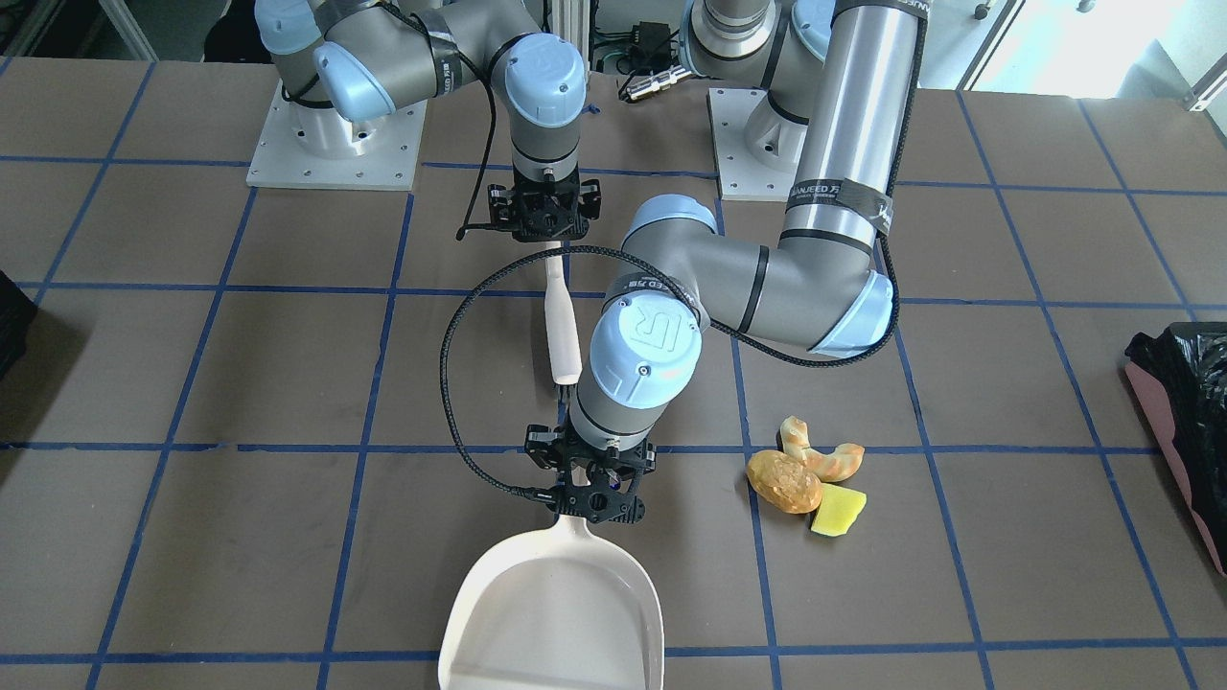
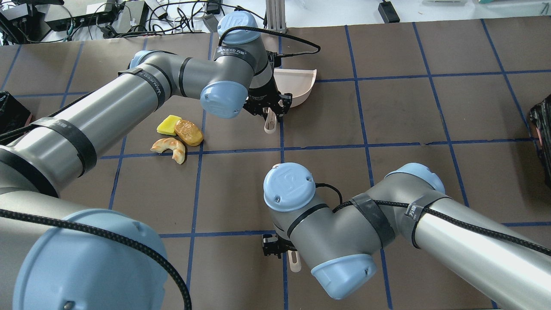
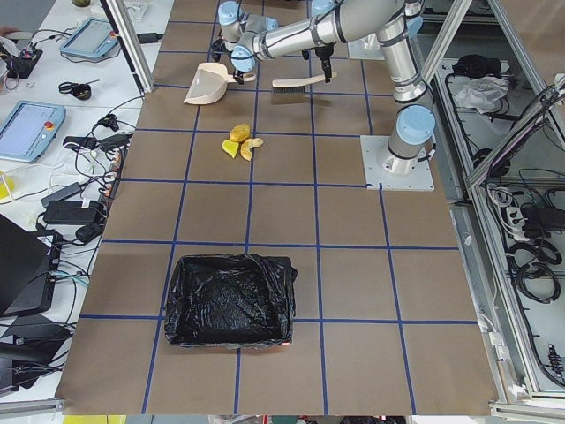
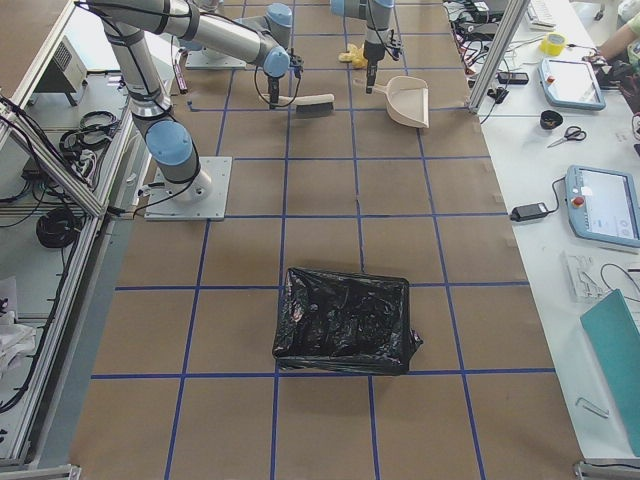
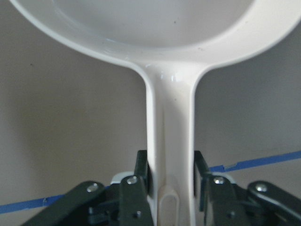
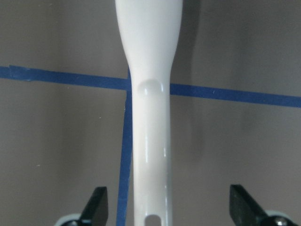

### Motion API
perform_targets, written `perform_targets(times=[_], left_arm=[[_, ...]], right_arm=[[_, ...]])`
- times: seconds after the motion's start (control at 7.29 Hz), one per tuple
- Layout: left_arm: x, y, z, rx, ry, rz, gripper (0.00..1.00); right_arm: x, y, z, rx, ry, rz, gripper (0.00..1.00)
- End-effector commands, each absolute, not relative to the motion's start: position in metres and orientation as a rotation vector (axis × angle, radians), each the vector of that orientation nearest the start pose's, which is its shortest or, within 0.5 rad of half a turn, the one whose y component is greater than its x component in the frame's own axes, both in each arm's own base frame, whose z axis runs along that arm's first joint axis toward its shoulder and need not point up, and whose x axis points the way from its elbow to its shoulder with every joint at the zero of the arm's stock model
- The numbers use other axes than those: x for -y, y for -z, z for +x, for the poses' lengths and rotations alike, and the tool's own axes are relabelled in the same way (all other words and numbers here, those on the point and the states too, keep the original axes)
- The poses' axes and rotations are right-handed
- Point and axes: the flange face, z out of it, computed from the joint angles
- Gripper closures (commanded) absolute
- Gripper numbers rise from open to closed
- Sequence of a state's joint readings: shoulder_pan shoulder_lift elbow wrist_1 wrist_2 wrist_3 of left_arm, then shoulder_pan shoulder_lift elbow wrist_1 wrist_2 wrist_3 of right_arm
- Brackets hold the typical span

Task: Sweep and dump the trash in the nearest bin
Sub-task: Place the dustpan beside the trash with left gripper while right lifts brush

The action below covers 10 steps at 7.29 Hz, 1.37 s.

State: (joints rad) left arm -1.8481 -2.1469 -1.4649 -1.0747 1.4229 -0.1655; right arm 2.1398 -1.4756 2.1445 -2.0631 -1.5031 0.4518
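1. the step in hand, i judge, is the taking up of the two tools; no sweeping is begun. the left gripper (image 1: 594, 498) is clamped on the handle of the dustpan (image 1: 556, 613), and the left wrist view shows its fingers pressed on both sides of the handle.
2. the right gripper (image 1: 544, 216) stands over the end of the brush (image 1: 561, 326) handle with its fingers spread wide, one on each side and not touching; it holds nothing.
3. the trash lies in one small heap on the table (image 1: 288, 383), on the robot's left of the dustpan and apart from it: bread lump (image 1: 784, 481), pastry piece (image 1: 822, 458) and yellow wedge (image 1: 839, 510), touching each other.
4. the next move, as i think: the right fingers close on the brush handle, then both tools go to the heap, with the pan mouth turned toward it.
5. the bin (image 1: 1189, 402) sits at the table's edge on the robot's left, well apart from the heap, with bare table between. the dark container (image 1: 11, 316) at the opposite edge is farther.
6. the left arm's wrist hangs beside the brush head, so lifting the brush needs care.
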Motion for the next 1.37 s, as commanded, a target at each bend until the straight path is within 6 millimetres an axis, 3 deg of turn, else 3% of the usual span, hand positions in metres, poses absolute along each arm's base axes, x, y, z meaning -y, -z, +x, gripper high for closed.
perform_targets(times=[0.0, 0.27, 0.55, 0.69, 0.82, 0.96, 1.23], left_arm=[[0.621, -0.256, -0.322, -3.276, 0.025, 0.241, 1.0], [0.642, -0.276, -0.267, -3.268, 0.077, 0.301, 1.0], [0.654, -0.284, -0.218, -3.196, 0.113, 0.466, 1.0], [0.66, -0.29, -0.184, -3.179, 0.107, 0.518, 1.0], [0.665, -0.297, -0.163, -3.172, 0.126, 0.535, 1.0], [0.664, -0.319, -0.15, -3.16, 0.115, 0.549, 1.0], [0.67, -0.33, -0.103, -3.113, 0.136, 0.702, 1.0]], right_arm=[[0.285, -0.227, 0.35, -3.144, -0.301, -0.171, 0.31], [0.287, -0.229, 0.351, -3.142, -0.294, -0.166, 0.74], [0.289, -0.231, 0.352, -3.143, -0.286, -0.145, 1.0], [0.292, -0.24, 0.353, -3.14, -0.26, -0.129, 1.0], [0.305, -0.251, 0.355, -3.148, -0.216, -0.051, 1.0], [0.319, -0.262, 0.358, -3.148, -0.178, 0.066, 1.0], [0.335, -0.281, 0.363, -3.146, -0.117, 0.429, 1.0]])
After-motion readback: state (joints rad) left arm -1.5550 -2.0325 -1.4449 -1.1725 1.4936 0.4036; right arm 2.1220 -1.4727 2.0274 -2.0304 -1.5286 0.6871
